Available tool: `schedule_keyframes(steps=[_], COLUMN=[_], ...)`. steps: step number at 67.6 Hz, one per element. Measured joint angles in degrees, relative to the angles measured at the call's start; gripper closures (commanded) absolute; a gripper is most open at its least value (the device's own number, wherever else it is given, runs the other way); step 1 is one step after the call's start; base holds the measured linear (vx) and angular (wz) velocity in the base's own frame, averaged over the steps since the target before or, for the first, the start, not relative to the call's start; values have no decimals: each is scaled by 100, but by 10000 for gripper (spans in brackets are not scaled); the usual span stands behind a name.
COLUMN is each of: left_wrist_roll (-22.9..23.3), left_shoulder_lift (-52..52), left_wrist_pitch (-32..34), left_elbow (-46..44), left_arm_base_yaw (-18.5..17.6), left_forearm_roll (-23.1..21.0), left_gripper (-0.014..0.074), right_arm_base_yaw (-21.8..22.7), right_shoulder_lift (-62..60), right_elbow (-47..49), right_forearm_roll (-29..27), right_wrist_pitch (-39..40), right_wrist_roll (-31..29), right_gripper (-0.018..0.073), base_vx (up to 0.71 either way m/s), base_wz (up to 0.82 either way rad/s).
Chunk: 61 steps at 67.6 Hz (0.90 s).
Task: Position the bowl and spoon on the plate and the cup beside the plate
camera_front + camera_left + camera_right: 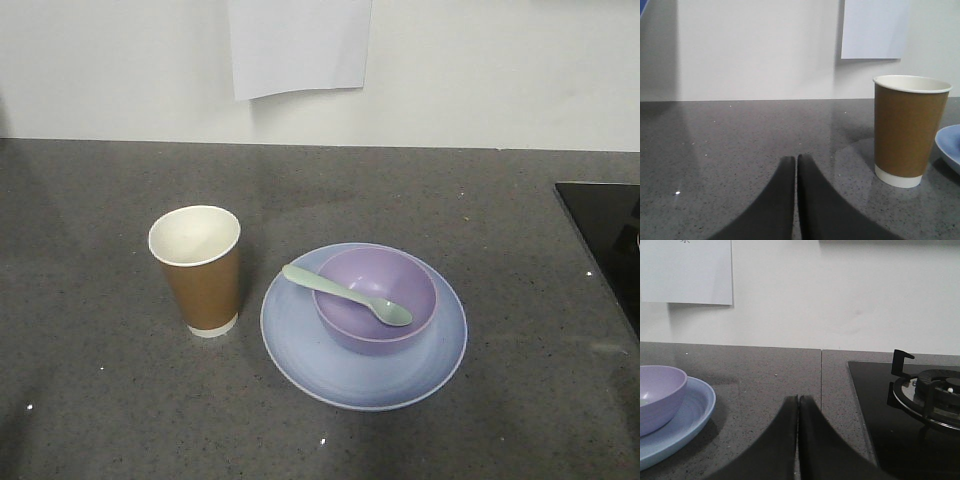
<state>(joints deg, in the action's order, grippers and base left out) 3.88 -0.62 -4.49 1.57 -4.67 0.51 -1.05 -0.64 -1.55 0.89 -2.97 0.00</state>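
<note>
The lavender bowl (pixel 375 299) stands on the pale blue plate (pixel 300 345), a little right of the plate's middle. The mint-green spoon (pixel 345 294) lies across the bowl, scoop inside, handle resting on the left rim. The brown paper cup (pixel 197 268) stands upright just left of the plate, apart from it. Neither gripper shows in the front view. My left gripper (pixel 796 158) is shut and empty, low over the counter, left of the cup (pixel 910 129). My right gripper (pixel 798 398) is shut and empty, right of the plate (pixel 687 420) and bowl (pixel 660 395).
A black gas hob (pixel 900 420) with a burner grate (pixel 927 392) sits at the right of the grey counter; its corner (pixel 605 235) shows in the front view. A white paper sheet (pixel 298 45) hangs on the back wall.
</note>
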Motion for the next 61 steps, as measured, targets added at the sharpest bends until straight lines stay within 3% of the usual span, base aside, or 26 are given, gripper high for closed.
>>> schedule_keyframes(steps=[14, 61], left_wrist_roll=[0, 0], left_shoulder_lift=[0, 0], left_wrist_pitch=[0, 0], left_elbow=[0, 0], left_arm_base_yaw=[170, 175], left_forearm_roll=[0, 0], left_gripper=[603, 603], right_arm_base_yaw=[0, 0], right_shoulder_lift=[0, 0], right_elbow=[0, 0], right_forearm_roll=[0, 0], right_wrist_pitch=[0, -5], right_wrist_roll=[0, 0], right_gripper=[563, 563], base_vx=[0, 0], base_wz=[0, 0])
